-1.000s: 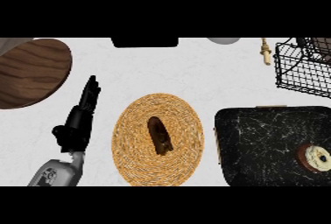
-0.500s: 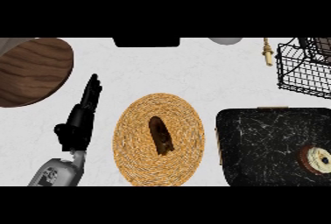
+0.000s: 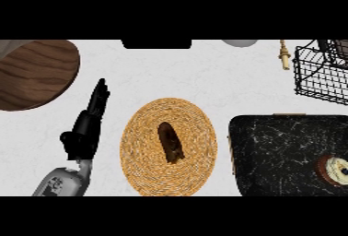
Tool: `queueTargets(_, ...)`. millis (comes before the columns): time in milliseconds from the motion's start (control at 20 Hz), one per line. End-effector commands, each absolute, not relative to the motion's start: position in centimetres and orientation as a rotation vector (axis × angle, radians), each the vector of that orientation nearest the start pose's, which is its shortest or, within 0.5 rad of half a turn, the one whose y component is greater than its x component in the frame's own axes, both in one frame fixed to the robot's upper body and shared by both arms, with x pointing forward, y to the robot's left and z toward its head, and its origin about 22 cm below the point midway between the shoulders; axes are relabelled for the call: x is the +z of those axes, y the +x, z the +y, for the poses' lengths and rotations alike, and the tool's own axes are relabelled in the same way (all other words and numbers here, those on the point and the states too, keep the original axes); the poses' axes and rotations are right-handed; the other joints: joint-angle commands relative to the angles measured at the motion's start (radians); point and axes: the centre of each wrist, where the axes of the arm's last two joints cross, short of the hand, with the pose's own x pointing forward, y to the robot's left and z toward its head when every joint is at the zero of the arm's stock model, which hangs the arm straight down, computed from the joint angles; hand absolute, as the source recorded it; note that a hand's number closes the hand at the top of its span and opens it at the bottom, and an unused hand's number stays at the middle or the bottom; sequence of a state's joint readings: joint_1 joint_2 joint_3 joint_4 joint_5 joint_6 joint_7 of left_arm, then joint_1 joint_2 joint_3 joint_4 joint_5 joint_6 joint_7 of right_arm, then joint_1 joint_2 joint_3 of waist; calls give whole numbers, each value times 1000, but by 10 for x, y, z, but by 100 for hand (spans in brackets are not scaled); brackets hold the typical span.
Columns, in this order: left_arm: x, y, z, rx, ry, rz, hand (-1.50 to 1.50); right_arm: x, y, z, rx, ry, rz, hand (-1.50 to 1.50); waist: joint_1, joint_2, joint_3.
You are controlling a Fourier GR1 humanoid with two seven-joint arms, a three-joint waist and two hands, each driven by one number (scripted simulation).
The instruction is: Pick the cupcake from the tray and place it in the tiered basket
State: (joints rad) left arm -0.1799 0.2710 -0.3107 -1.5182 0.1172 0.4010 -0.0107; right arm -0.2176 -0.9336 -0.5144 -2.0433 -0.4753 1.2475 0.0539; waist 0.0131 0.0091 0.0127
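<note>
The cupcake [image 3: 334,169], pale with a brown rim, sits on the black marbled tray [image 3: 285,147] at the lower right. The black wire tiered basket [image 3: 321,71] stands at the upper right, partly cut off by the edge. My left hand [image 3: 86,124] shows at the lower left with straight fingers pointing up, open and holding nothing, far from the tray. My right hand is out of view.
A round woven mat [image 3: 170,147] with a dark brown item [image 3: 171,142] on it lies in the middle. A large wooden bowl [image 3: 31,73] sits at the upper left. A small wooden utensil [image 3: 285,54] lies beside the basket. Dark and grey objects touch the top edge.
My left hand has drifted slightly up and to the right. Everything else in view has shifted slightly to the right too, as the camera turned.
</note>
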Motion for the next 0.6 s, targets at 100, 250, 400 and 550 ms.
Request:
queueTargets(100,31,276,202,-104,164,-1662,0,321,184,-361,1925,82,-1512,-150,-1,1,1)
queueTargets(250,32,274,194,-111,162,-1685,0,321,179,-355,1945,25,-1501,-150,3,-1,1)
queueTargets(400,25,275,206,-101,170,-1666,0,321,178,-354,1951,17,-1508,-150,9,6,1)
queueTargets(550,31,275,205,-119,168,-1686,0,319,174,-341,1992,17,-1525,-150,23,3,3)
